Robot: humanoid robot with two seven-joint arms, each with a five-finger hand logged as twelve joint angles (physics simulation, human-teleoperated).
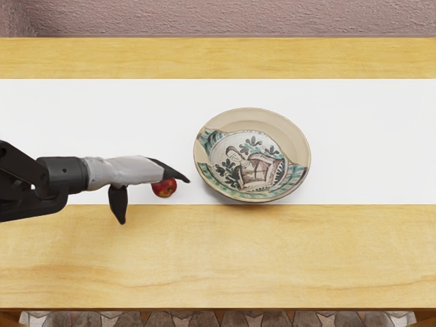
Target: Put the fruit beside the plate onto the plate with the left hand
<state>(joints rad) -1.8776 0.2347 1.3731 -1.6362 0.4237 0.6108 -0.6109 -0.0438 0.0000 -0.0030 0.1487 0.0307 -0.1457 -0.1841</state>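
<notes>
Reaching in from the left edge of the view, the dark left arm lies low over the wooden worktop, along the near border of a white strip that runs across it from side to side. The grey left hand at the end of the arm is stretched out flat toward the right. Its thumb hangs down toward the near edge, apart from the rest. The dark fingers are straight and released, not curled, and they grasp nothing.

The fruit lies just under the fingertips as seen from above, on their near side. Its top edge meets the underside of the fingers in the picture, but whether they truly touch it or hover just over it cannot be told. It sits on the white strip, right at the border with the bare wood. It is small, red with a yellowish patch, and nearly round, so no long axis shows. Its stem is too small to make out, so which way it points cannot be told.

To the right of the fruit, near but not touching it, stands the plate, a shallow painted dish with a pale rim and a green and brown pattern inside. The fruit lies beside the plate's left near edge, not on it.
</notes>
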